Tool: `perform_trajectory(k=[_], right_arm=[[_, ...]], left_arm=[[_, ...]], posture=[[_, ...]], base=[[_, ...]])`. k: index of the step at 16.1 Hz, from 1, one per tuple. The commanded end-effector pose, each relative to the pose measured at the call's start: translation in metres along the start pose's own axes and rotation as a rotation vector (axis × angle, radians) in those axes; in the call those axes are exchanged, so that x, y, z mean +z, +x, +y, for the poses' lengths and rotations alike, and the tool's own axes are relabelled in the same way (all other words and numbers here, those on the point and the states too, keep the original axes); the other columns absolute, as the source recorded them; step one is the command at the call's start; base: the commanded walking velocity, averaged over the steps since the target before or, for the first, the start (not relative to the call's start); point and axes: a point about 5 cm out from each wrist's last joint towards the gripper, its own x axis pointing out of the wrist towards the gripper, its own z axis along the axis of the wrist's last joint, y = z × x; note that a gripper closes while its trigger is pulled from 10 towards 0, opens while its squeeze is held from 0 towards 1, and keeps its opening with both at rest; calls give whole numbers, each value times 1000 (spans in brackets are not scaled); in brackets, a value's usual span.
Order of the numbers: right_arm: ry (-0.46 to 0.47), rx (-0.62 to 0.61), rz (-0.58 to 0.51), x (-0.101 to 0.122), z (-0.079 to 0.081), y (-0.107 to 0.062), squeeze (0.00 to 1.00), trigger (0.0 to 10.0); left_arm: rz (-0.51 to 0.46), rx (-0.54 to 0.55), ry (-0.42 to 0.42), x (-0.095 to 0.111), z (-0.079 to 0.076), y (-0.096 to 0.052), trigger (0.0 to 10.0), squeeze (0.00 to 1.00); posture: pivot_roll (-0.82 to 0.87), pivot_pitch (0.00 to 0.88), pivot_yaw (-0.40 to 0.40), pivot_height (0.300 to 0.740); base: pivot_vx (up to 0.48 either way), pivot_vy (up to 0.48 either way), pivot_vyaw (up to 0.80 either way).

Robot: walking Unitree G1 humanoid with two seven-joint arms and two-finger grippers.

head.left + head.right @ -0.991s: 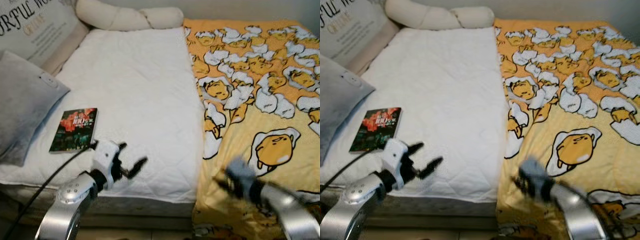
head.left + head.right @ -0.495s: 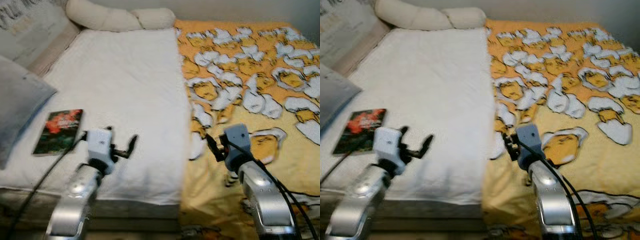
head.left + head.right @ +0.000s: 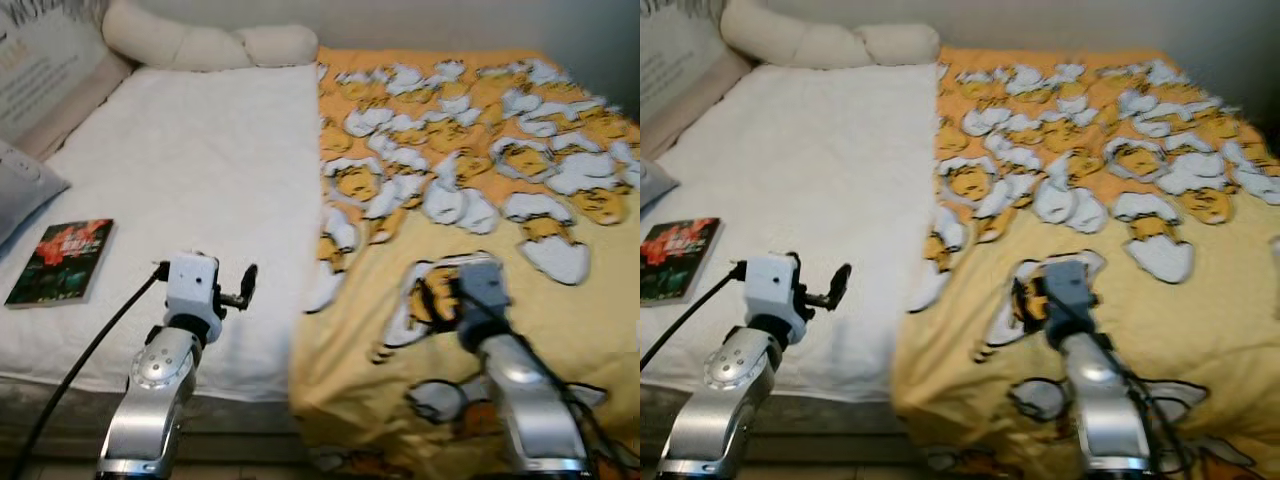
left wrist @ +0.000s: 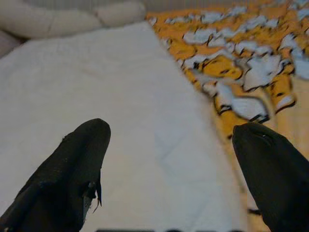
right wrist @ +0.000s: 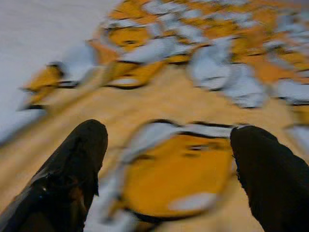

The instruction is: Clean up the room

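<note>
- Quilted white mattress cover (image 3: 200, 170) spreads over the left half of the bed in front of me, stitched in a soft diamond pattern and hanging over the near edge.
- On the right half lies an orange-yellow blanket (image 3: 470, 180), printed with cartoon egg shapes in white and yellow with dark outlines; its left edge overlaps the white cover and it drapes down over the near side of the bed.
- I see a thin rectangular book (image 3: 60, 262) with a dark glossy cover and red artwork lying flat on the white cover, near the left edge.
- Just left of the book, a corner of a grey, velvety cushion (image 3: 22, 185) comes into view.
- At the far end of the bed rests a long cream bolster pillow (image 3: 205, 46), plump and rounded with a pinch in the middle.
- At far left a pale printed pillow (image 3: 35, 75) with dark lettering leans up.
- My left gripper (image 3: 240, 290) hovers over the near part of the white cover, right of the book and apart from it; in its wrist view the two black fingers (image 4: 77, 169) stand wide apart with nothing between them.
- My right gripper (image 3: 440, 300) is high over the blanket near a big egg print; its black fingers (image 5: 72, 169) are also spread wide, and that wrist view is blurred.
- A black cable (image 3: 85, 365) runs down from the left wrist.
</note>
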Motion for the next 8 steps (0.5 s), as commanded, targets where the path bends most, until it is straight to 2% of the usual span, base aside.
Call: perform_trajectory(k=[1, 3, 8], right_arm=[[14, 21, -13, 2, 8, 1, 1000, 10000], [-16, 69, 18, -6, 12, 2, 1000, 10000], [-33, 77, 18, -8, 13, 4, 1000, 10000]], left_arm=[[-1, 18, 16, 0, 5, -1, 10000, 380], [-3, 19, 19, -1, 1, -1, 10000, 380], [-2, 28, 22, -3, 2, -1, 10000, 384]], posture=[[-34, 0, 41, 740], [-31, 0, 34, 740], [-27, 0, 28, 740]], base=[[0, -480, 0], [0, -480, 0], [0, -480, 0]])
